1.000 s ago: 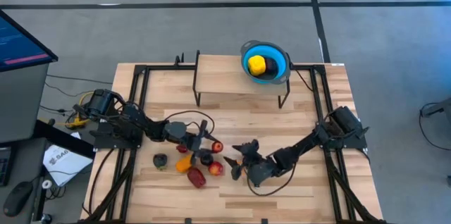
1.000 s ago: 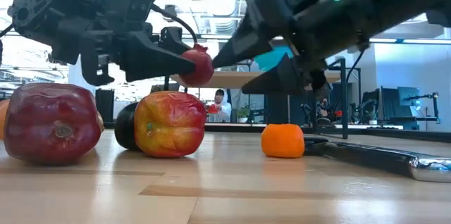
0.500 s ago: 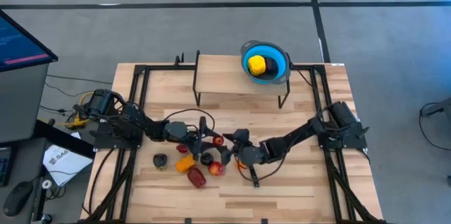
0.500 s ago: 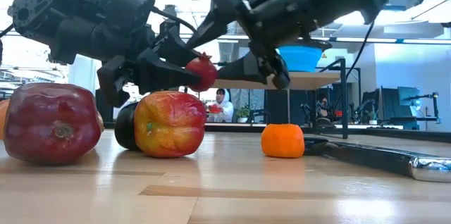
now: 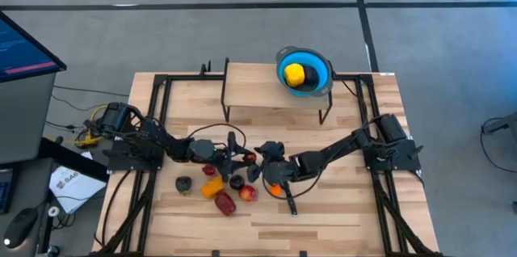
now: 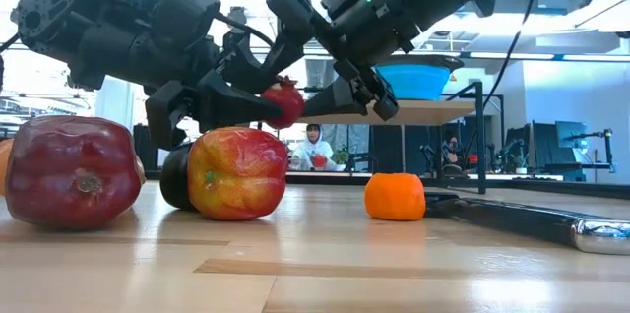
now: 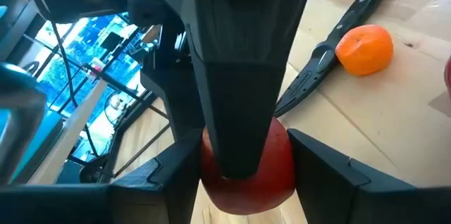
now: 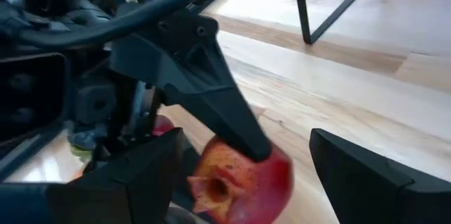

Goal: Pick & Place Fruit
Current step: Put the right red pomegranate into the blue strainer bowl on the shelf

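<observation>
Jaws of the left gripper [image 6: 258, 101] pinch a red pomegranate [image 6: 285, 102] beside the right gripper's [image 6: 340, 79] spread jaws; one yellow fruit [image 5: 294, 74] is bowled, several remain on the counter [image 5: 339, 208].

From my remote seat I see a pale wooden slatted table [image 5: 339, 216] on a grey floor. A low wooden shelf on black metal legs [image 5: 262, 87] stands at its far edge, and a round blue bowl with a grey rim [image 5: 323, 67] sits at that shelf's right end. A slim black-handled knife [image 7: 331, 48] lies flat on the tabletop. A lit blue monitor [image 5: 24, 47] stands off the table's left side.
</observation>
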`<control>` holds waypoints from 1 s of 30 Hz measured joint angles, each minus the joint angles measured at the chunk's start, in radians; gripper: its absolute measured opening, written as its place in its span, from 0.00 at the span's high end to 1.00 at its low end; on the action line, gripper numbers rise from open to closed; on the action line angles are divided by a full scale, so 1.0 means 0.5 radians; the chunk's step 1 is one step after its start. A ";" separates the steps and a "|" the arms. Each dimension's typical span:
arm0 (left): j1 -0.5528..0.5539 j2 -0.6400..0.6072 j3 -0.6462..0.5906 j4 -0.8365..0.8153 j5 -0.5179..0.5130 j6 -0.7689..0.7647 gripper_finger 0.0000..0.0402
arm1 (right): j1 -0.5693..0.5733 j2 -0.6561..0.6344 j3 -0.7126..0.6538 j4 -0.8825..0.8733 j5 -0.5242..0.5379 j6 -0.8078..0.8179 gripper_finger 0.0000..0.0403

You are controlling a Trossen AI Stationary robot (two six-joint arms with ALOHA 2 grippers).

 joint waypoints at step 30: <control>0.006 0.001 0.000 0.004 -0.054 -0.348 0.42 | -0.125 0.004 -0.003 -0.250 -0.508 0.132 0.59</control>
